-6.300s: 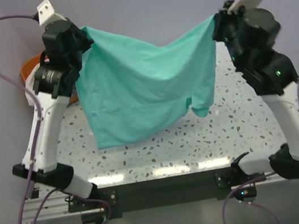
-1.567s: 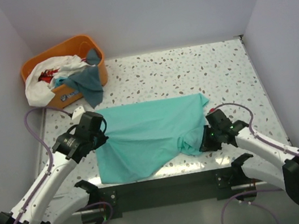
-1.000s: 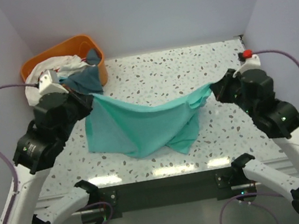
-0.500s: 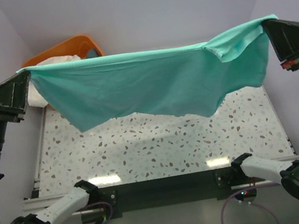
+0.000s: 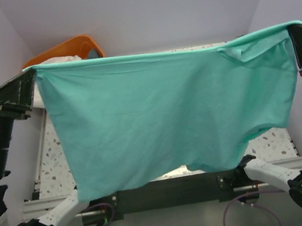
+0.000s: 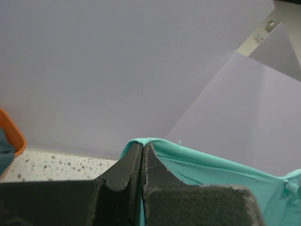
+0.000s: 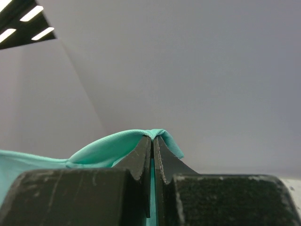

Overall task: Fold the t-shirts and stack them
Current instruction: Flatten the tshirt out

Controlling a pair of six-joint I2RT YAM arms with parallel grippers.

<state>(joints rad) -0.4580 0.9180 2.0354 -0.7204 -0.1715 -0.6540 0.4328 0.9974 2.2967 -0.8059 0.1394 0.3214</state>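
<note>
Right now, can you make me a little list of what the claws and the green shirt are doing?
shirt: turquoise t-shirt, spread wide, hanging like a curtain
left claw: shut on one top corner of the shirt
right claw: shut on the other top corner
basket: orange basket, behind the shirt, mostly hidden
table: speckled table, mostly hidden by the shirt
folded yet: no

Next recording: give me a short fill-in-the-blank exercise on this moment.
The turquoise t-shirt, spread wide, hides most of the speckled ____ in the top view.
The left gripper and right gripper are each ____ on its top edge.
The basket behind it is ____.
Missing: table; shut; orange.
</note>
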